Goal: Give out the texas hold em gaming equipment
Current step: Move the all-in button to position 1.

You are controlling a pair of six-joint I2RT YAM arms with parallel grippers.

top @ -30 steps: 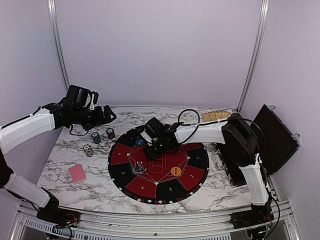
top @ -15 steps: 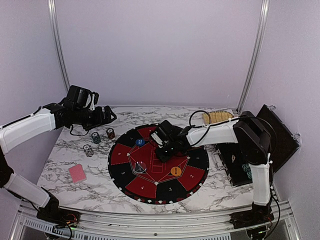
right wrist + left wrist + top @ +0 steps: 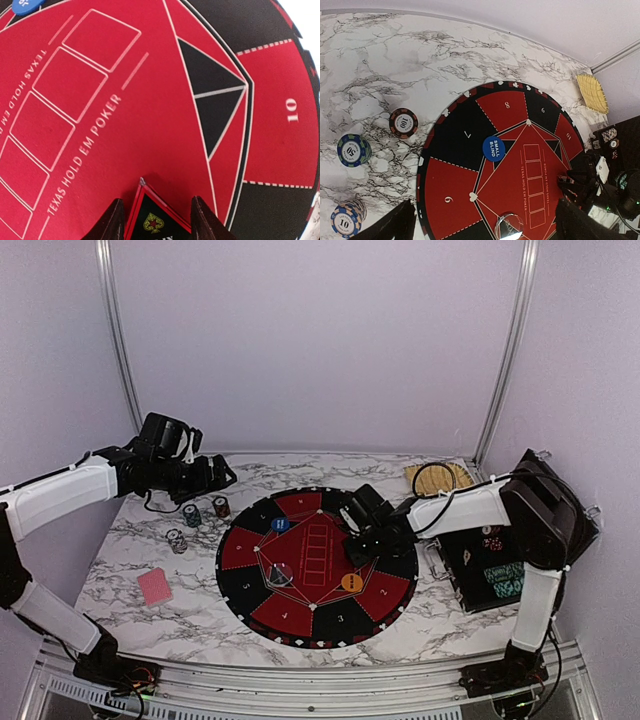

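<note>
My right gripper [image 3: 156, 201] hangs low over the red middle of the round mat [image 3: 300, 612], its fingers closed against both sides of a black, red-edged card pack [image 3: 158, 221] with a gold spade emblem. In the top view it [image 3: 362, 543] is right of the mat's centre. The mat carries a blue small-blind button [image 3: 494, 148], a clear button [image 3: 509, 226] and an orange button [image 3: 351, 582]. Three chip stacks [image 3: 403, 123] [image 3: 354, 150] [image 3: 346, 219] stand left of the mat. A pink card [image 3: 155, 586] lies at the near left. My left gripper [image 3: 222, 476] hovers open, high above the chips.
An open black case [image 3: 490, 565] with chips inside lies right of the mat, its lid [image 3: 552, 510] leaning against the right wall. A yellow woven piece [image 3: 440, 476] sits at the back right corner. Metal frame posts rise at the back.
My right arm has swung right across the mat, from beside the blue button to right of centre, and its jaws have narrowed. The left arm has barely shifted.
</note>
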